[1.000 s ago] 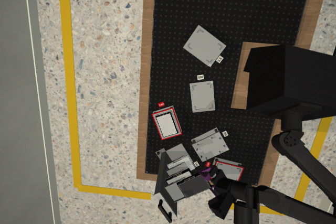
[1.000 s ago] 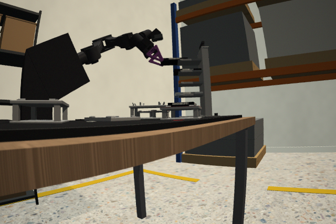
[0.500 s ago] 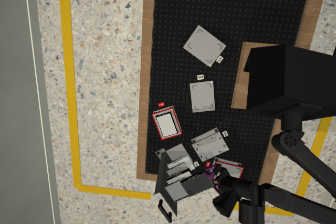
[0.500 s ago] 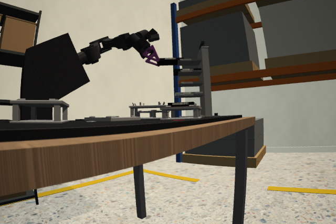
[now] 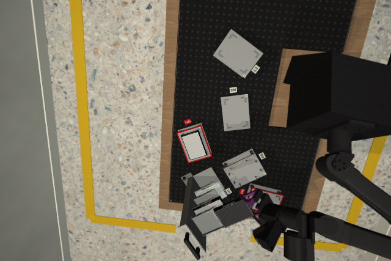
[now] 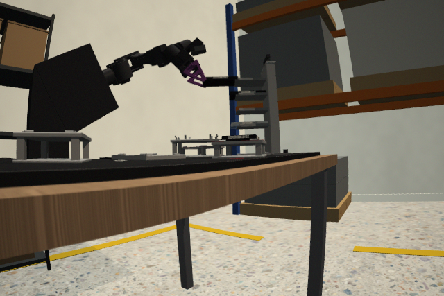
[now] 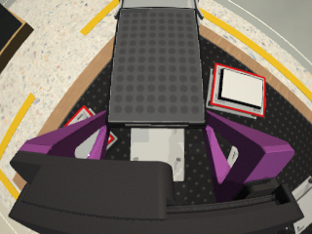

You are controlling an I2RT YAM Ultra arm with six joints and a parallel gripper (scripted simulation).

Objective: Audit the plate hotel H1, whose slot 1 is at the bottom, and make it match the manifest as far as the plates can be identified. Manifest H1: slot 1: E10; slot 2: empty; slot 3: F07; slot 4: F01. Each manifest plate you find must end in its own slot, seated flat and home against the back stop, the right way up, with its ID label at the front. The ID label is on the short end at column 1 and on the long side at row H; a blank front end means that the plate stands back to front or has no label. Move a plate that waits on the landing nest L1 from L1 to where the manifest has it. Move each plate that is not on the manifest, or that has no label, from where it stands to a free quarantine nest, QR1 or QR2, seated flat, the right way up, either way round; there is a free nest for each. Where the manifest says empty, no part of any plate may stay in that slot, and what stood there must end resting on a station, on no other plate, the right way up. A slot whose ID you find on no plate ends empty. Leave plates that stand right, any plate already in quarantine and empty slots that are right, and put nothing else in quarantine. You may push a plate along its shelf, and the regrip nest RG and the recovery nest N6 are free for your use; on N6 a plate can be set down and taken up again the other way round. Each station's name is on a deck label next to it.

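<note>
My gripper (image 5: 251, 209) (image 6: 200, 81) (image 7: 156, 115) is shut on the near end of a dark grey well plate (image 5: 231, 214) (image 6: 219, 80) (image 7: 156, 58). The purple fingers stand wide on its two long sides. The plate is level, wells up, at the height of the top slot of hotel H1 (image 5: 189, 202) (image 6: 272, 106), and most of it sticks out of the front. A dark plate (image 6: 250, 94) lies in the slot below. The lowest shelf holds a pale, clear plate; the shelf above it looks bare from the side. I cannot see any label on the held plate.
Quarantine nest QR1 (image 5: 182, 144) (image 7: 214, 88) holds a white plate (image 5: 193, 145) (image 7: 242, 88). Quarantine nest QR2 (image 5: 274, 195) (image 7: 81, 120) lies under my wrist, bare. Nests RG (image 5: 244, 168), N6 (image 5: 235, 112) and L1 (image 5: 237, 52) are bare. The arm's black base box (image 5: 334, 90) stands at the right.
</note>
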